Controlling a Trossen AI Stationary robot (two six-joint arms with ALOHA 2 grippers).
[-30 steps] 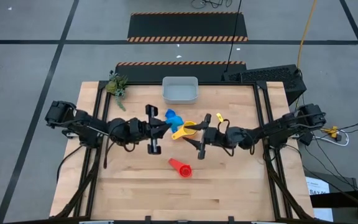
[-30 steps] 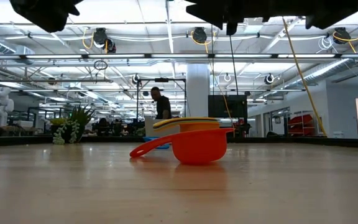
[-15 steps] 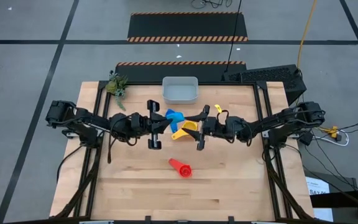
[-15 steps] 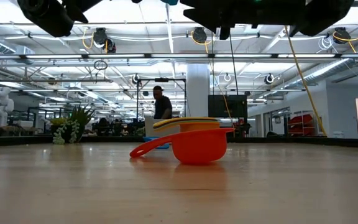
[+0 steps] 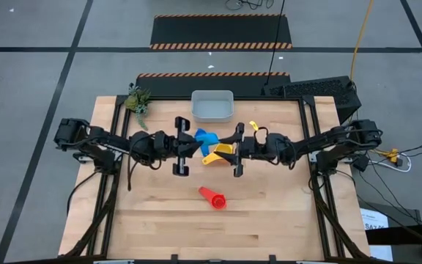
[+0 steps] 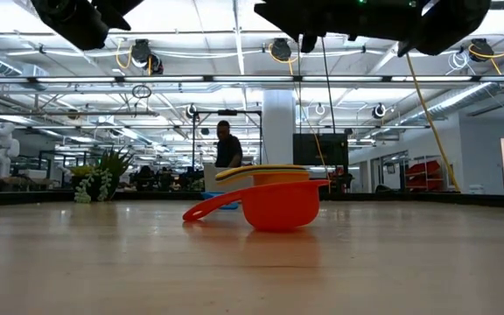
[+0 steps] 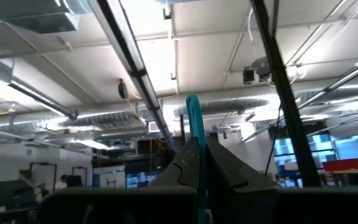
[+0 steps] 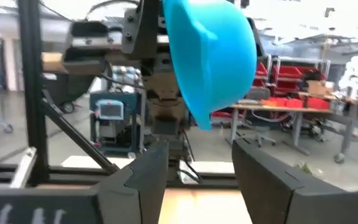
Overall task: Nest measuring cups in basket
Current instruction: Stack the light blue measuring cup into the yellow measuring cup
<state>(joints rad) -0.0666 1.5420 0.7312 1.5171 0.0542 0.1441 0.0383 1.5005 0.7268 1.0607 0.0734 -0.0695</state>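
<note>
In the low view the arms were cut off by the top edge, so only the right claw's fingers showed there. From above, the blue cups [image 5: 205,137] sat partly under the left claw [image 5: 187,146], their number too small to tell. The red cup [image 6: 278,204] hid most of the cups behind it

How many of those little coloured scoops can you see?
5: red lying alone, yellow over orange at centre, blue beside them, light blue in the left pincer. More may be hidden.
</note>
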